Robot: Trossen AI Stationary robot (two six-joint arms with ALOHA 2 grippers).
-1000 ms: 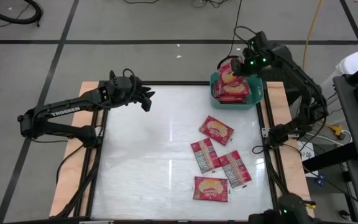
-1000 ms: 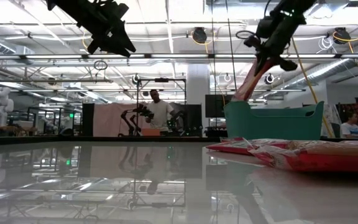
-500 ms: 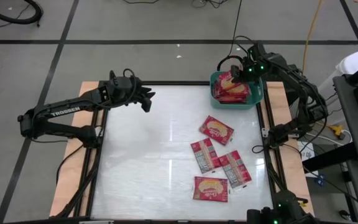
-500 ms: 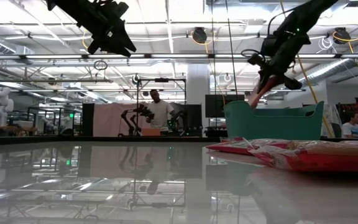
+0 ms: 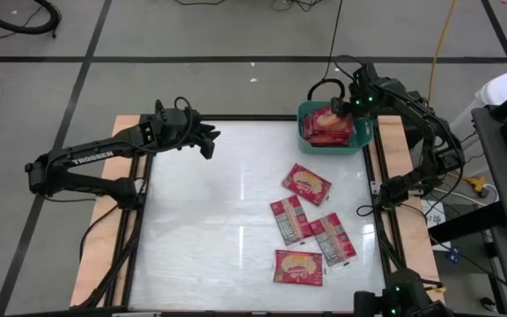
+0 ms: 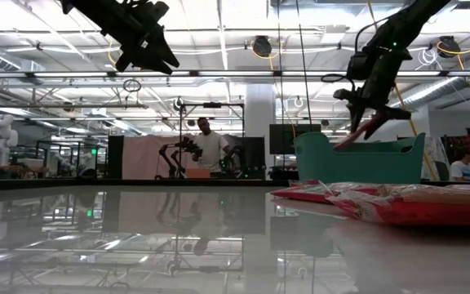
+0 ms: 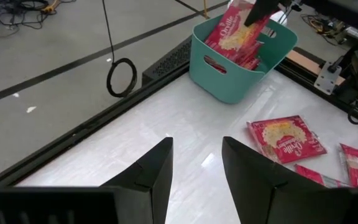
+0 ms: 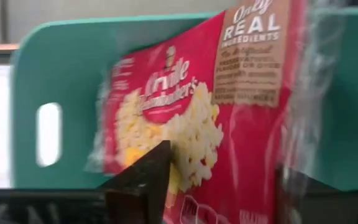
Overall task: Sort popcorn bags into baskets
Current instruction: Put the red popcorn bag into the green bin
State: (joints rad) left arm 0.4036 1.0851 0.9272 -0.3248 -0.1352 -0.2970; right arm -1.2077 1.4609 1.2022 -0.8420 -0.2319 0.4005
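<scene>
The right gripper (image 5: 341,108) hangs over the teal-green plastic tub with the rolled rim (image 5: 365,132), lower and farther in over it than a second ago, when it stood above the tub's far edge. Its dark fingers (image 8: 143,180) have parted since then; whether they still touch the red plastic popcorn packet with the yellow picture (image 8: 197,118) just in front of them cannot be told. That packet now leans tilted inside the tub (image 7: 225,68), on the red packets (image 5: 328,130) already lying under the claw. Four more flat red packets (image 5: 306,183) lie on the white table (image 5: 209,229), well apart from the claw. The left gripper (image 5: 208,141) waits across the table, unmoved, fingers (image 7: 247,174) somewhat apart, empty
</scene>
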